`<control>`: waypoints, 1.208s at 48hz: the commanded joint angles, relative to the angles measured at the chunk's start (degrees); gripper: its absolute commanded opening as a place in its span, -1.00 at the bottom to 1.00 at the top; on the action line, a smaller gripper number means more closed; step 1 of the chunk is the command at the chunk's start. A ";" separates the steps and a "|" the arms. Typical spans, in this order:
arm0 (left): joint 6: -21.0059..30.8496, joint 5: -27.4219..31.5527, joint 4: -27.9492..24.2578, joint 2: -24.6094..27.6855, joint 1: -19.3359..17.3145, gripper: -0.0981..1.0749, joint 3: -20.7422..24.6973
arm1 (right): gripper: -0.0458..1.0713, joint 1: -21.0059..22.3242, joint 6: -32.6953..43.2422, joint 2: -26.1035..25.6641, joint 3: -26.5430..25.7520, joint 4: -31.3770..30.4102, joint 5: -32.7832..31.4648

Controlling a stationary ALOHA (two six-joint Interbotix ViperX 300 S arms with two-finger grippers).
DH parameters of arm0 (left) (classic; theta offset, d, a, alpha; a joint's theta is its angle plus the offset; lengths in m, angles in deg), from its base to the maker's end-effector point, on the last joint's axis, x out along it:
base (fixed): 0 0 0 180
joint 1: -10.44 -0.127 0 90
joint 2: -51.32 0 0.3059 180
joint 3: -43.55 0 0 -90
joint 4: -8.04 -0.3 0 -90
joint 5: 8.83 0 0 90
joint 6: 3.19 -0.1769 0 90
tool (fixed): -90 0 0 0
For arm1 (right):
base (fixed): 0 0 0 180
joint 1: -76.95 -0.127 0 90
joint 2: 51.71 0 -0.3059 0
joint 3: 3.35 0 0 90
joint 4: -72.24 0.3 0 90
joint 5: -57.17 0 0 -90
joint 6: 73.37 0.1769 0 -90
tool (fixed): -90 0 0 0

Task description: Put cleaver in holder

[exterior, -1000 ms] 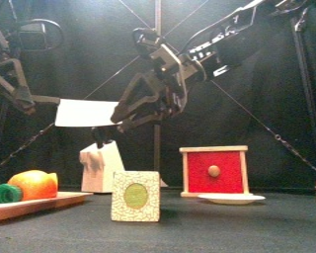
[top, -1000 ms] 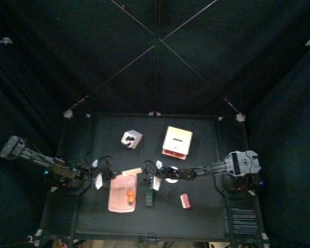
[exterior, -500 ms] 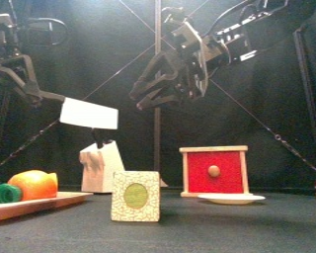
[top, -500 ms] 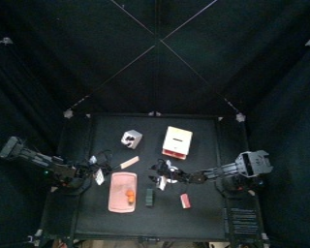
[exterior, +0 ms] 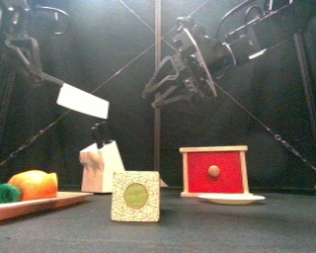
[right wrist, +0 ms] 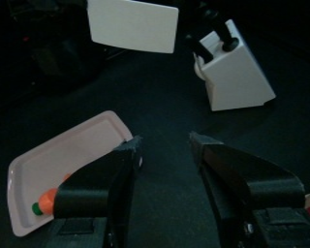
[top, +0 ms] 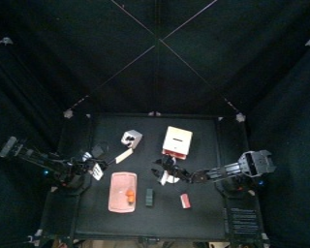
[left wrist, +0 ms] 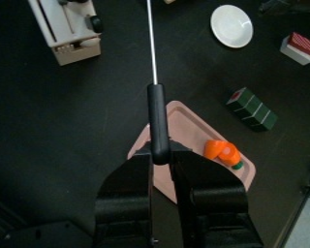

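My left gripper (left wrist: 157, 158) is shut on the black handle of the cleaver (left wrist: 154, 107), whose blade shows edge-on as a thin white line. In the top view the cleaver (top: 123, 155) hangs above the table just in front of the grey-white holder (top: 129, 139). In the front view its white blade (exterior: 82, 100) is tilted, above and a little left of the holder (exterior: 99, 166). My right gripper (right wrist: 166, 141) is open and empty, over the table's middle (top: 165, 174), facing the blade (right wrist: 136, 26) and the holder (right wrist: 235, 76).
A pink board (top: 121, 190) with an orange and a green piece (exterior: 32, 184) lies front left. A green card box (exterior: 135, 196) stands at the front. The cream-and-orange box (top: 178, 141) with its red front (exterior: 213, 170) stands behind a white plate (exterior: 231, 199). A small red item (top: 186, 201) sits front right.
My left gripper has carried the cleaver up and back from over the pink board toward the holder, tilting the blade. My right gripper has moved up and toward the back of the table.
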 commanded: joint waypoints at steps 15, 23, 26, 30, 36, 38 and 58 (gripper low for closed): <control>-0.70 9.40 -0.18 0.09 -2.46 -0.12 8.26 | 0.53 -0.26 -0.09 -4.57 1.67 1.14 3.34; -4.13 10.81 0.00 0.09 -6.50 -0.12 10.90 | 0.53 -0.18 -0.18 -4.83 1.67 0.88 3.43; -5.98 11.07 0.44 0.26 -8.00 -0.12 11.95 | 0.53 0.18 -0.09 -5.19 1.76 1.14 3.60; -8.61 11.51 2.20 0.70 -10.63 -0.12 13.10 | 0.53 0.97 -0.09 -5.27 1.49 1.23 4.39; -13.89 11.69 7.21 2.20 -16.61 -0.12 14.59 | 0.53 3.96 -0.09 -4.22 0.09 1.23 4.57; -15.73 11.69 9.23 2.72 -18.72 -0.12 14.77 | 0.53 4.75 -0.09 -3.87 -0.35 1.23 4.57; -33.22 11.16 23.20 7.47 -37.00 -0.12 14.59 | 0.51 10.46 -0.09 1.32 -2.29 1.93 1.41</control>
